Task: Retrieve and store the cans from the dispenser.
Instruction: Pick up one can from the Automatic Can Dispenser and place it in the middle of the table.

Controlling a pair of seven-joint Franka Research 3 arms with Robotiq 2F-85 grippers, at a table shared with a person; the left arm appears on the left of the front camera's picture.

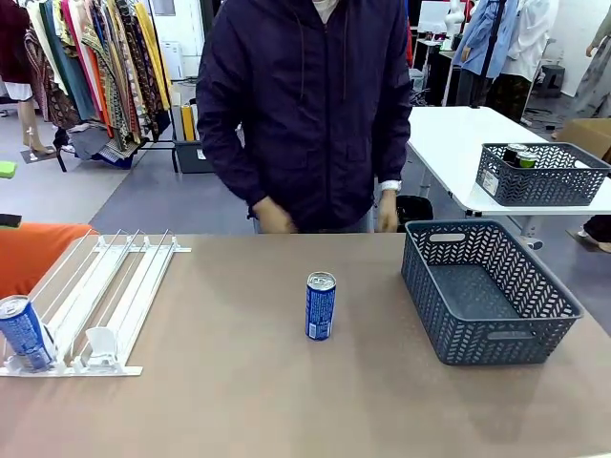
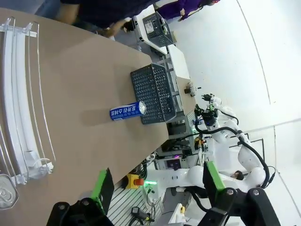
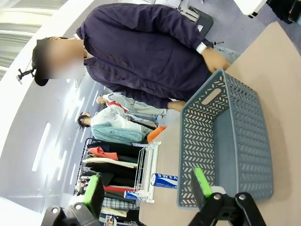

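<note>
A blue can [image 1: 320,305] stands upright in the middle of the table, apart from everything. A second blue can [image 1: 24,332] sits at the near end of the dispenser [image 1: 115,286], a white railed rack at the left. In the left wrist view my left gripper [image 2: 157,183] hangs open, well above the table, with the middle can [image 2: 127,111], the dispenser [image 2: 21,89] and the racked can's silver top [image 2: 6,192] below. My right gripper [image 3: 148,186] is open and holds nothing, with the middle can [image 3: 164,180] and dispenser [image 3: 145,169] beyond it.
A dark grey mesh basket [image 1: 492,286] stands on the table's right side, nothing in it. A person in a dark jacket [image 1: 315,105] stands at the far edge, hands near the tabletop. An orange object [image 1: 38,253] lies behind the dispenser. Another table behind bears a second basket [image 1: 539,176].
</note>
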